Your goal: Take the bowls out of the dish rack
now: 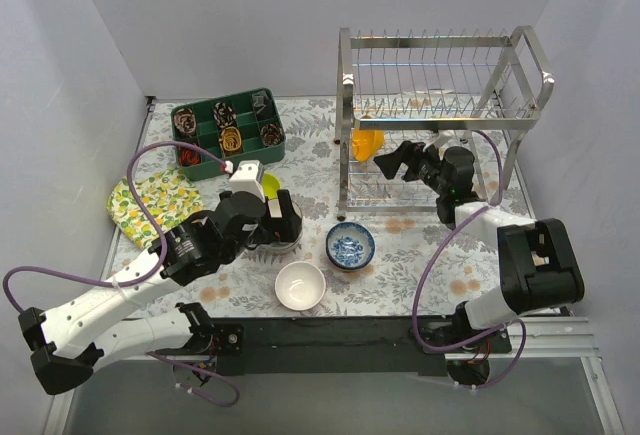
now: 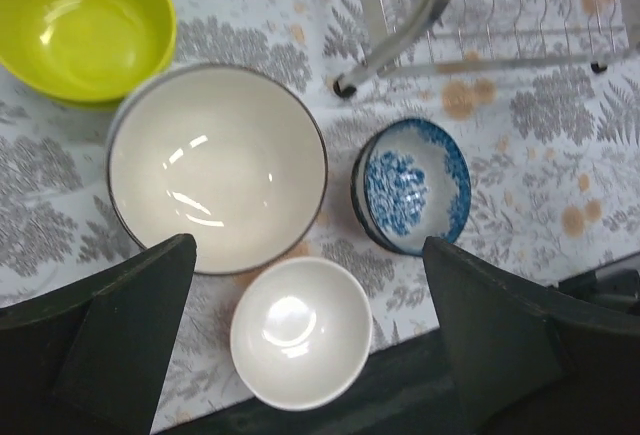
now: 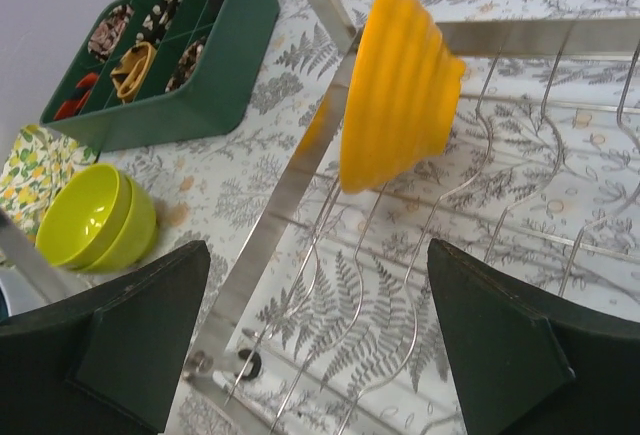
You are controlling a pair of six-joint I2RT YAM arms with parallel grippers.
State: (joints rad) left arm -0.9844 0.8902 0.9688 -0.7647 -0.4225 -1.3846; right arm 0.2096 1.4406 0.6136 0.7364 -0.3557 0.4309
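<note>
Light is bright and even, falling from above, so shadows are short and soft; white glints streak the insides of the large cream bowl [image 2: 215, 165] and the small white bowl [image 2: 298, 330] in the left wrist view. The chrome dish rack [image 1: 440, 55] gleams pale in the top view. In both wrist views the dark fingers [image 3: 130, 345] at the lower corners look soft, and the orange bowl [image 3: 395, 85] smears at its left edge.

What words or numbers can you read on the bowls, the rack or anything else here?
No readable text anywhere in these views.
The blue-patterned bowl, small white bowl, lime-green bowl and orange bowl: patterns or plain colour, no letters.
The dish rack and green tray: no labels showing.
</note>
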